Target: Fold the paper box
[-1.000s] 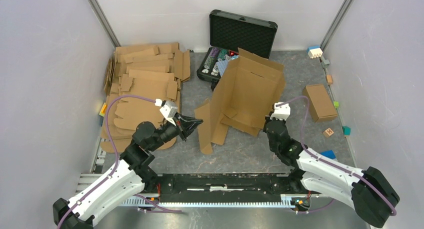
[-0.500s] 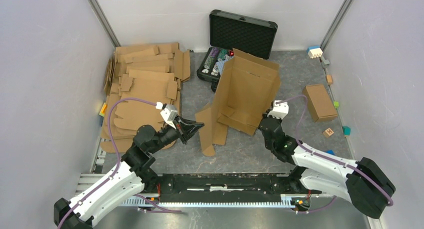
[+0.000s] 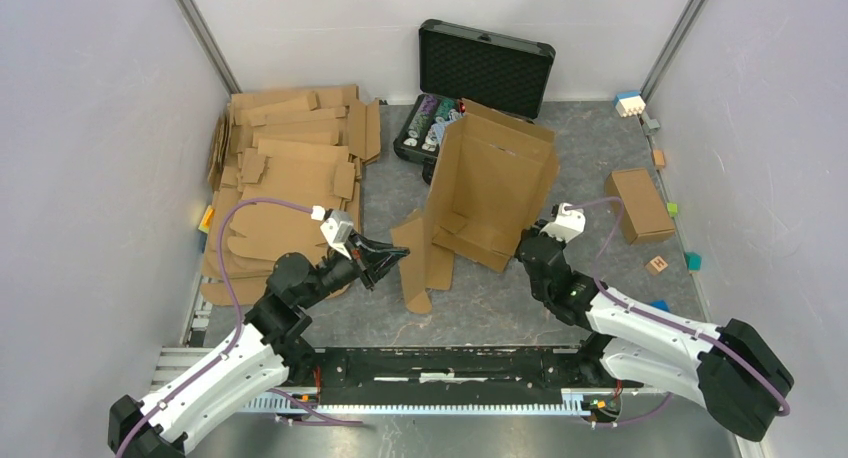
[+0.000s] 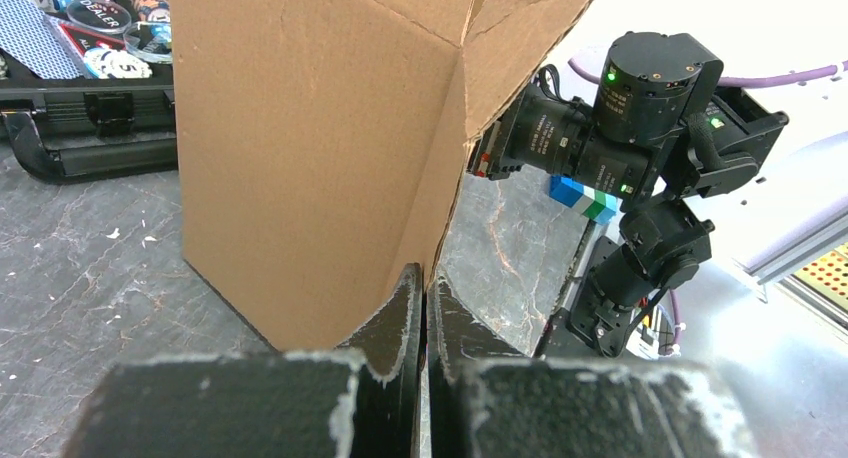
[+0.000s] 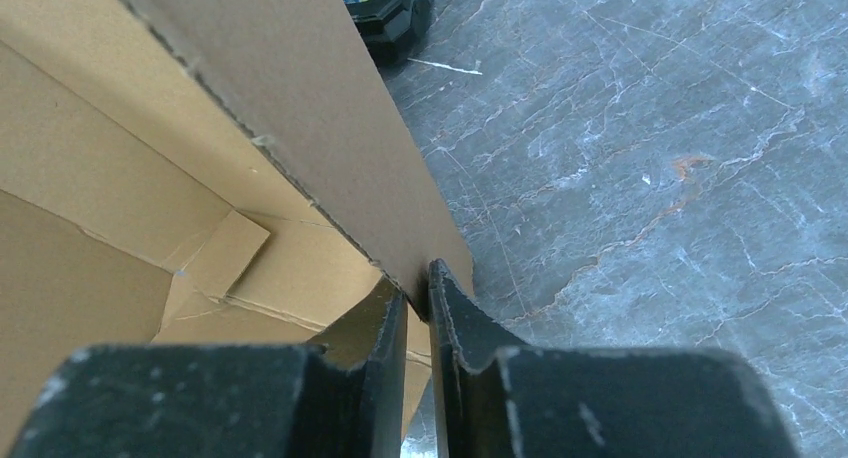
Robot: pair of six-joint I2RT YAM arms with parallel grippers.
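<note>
Paper box (image 3: 495, 183) stands between left hand (image 3: 400, 255), pinching its flap, and right hand (image 3: 519, 242), pinching its wall.

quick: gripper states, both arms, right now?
Left gripper: closed, pinching a flap of the large brown corrugated cardboard paper box.
Right gripper: jaws narrowly apart astride the box's wall edge; grip cannot be told.

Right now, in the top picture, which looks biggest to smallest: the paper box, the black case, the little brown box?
1. paper box
2. black case, partly hidden behind it, so less sure
3. little brown box
</note>
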